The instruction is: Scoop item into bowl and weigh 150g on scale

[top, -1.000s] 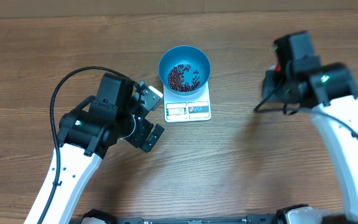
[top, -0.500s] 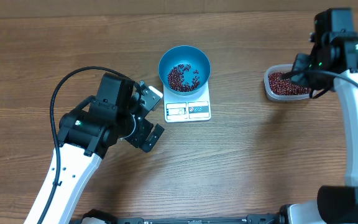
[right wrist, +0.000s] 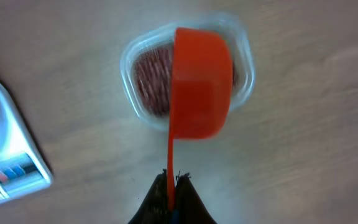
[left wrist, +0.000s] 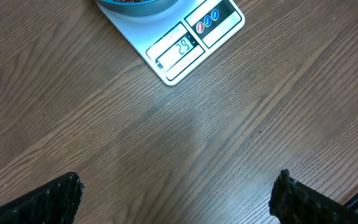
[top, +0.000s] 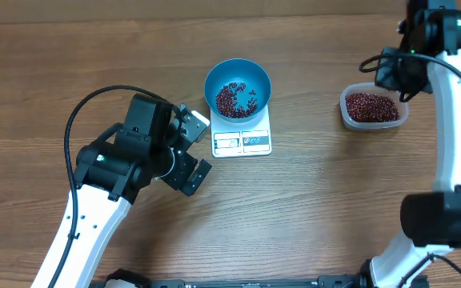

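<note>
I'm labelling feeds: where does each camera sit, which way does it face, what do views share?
Overhead: above the table, looking down on bowl, scale, tub; left arm, right arm show.
Left wrist: on that arm, facing down at the scale's display; open left gripper at bottom.
Right wrist: facing down over the tub; shut right gripper holds a scoop.
Shared: all show the scale.

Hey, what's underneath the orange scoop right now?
In the right wrist view, the clear tub of beans shows beneath the orange scoop. The scoop covers the tub's middle and right side, so the beans there cannot be seen.
</note>
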Robot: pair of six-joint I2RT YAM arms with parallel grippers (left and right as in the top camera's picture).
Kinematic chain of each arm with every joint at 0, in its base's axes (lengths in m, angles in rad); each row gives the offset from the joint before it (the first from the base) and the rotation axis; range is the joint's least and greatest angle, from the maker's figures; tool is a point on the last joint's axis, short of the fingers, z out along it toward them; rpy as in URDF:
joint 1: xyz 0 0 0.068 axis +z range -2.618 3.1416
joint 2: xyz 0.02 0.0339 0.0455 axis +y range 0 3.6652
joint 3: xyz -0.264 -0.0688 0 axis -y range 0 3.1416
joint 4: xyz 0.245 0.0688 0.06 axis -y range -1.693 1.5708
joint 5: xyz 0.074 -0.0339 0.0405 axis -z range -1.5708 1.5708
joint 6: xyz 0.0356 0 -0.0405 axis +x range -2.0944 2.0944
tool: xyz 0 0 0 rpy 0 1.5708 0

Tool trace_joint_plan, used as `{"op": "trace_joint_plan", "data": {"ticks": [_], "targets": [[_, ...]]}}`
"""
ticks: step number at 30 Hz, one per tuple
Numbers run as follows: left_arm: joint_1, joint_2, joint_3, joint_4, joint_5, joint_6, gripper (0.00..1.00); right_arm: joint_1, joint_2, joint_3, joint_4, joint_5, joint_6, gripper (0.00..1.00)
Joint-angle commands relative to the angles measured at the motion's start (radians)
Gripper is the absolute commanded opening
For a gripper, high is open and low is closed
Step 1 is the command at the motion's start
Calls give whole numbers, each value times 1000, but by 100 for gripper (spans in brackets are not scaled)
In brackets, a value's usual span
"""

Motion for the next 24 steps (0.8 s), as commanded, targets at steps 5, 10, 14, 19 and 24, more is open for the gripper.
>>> {"op": "trace_joint_plan", "data": {"ticks": [5,10,14,19,24], "targets": [[4,2,23,1,1,22,99,-1,91,16,-76,-2,-106,4],[4,2,23,1,1,22,100,-1,108,16,-67,2,-158,4],[4,2,23,1,1,22,100,-1,108,16,-59,25,-158,4],[4,2,23,1,1,22,100,0,108,-4,-44,66,-161,4],[4,2,23,1,1,22,99,0,108,-45,6,120,-153,4]]}}
